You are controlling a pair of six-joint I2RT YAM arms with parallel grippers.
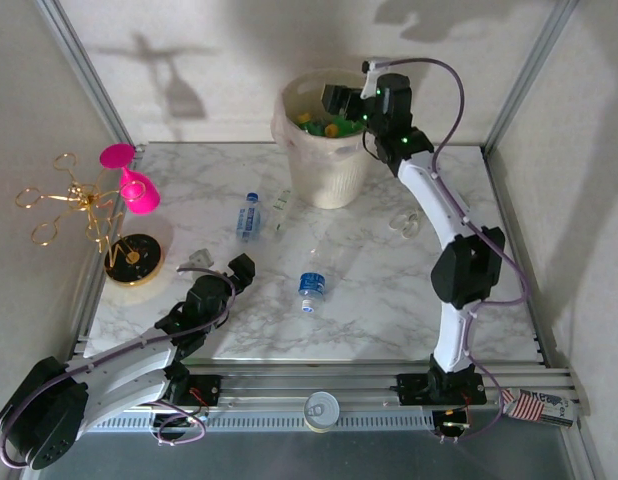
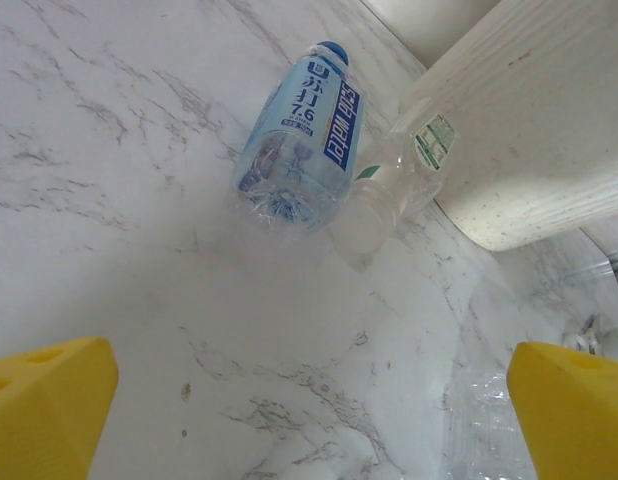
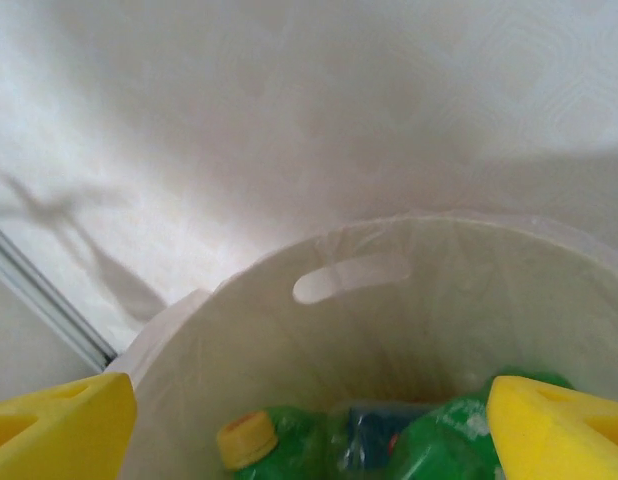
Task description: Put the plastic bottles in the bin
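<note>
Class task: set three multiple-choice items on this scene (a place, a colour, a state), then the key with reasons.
1. Where is the right gripper? A. over the bin B. down on the tabletop C. beside the left arm
2. What colour is the cap on the green bottle in the bin? A. red B. yellow C. white
3. How is the left gripper? A. shut on a bottle B. shut, empty C. open, empty
Key: 1 A, its fingers frame the bin's inside; 2 B, the cap shows yellow; 3 C, its fingers stand wide apart, nothing between.
</note>
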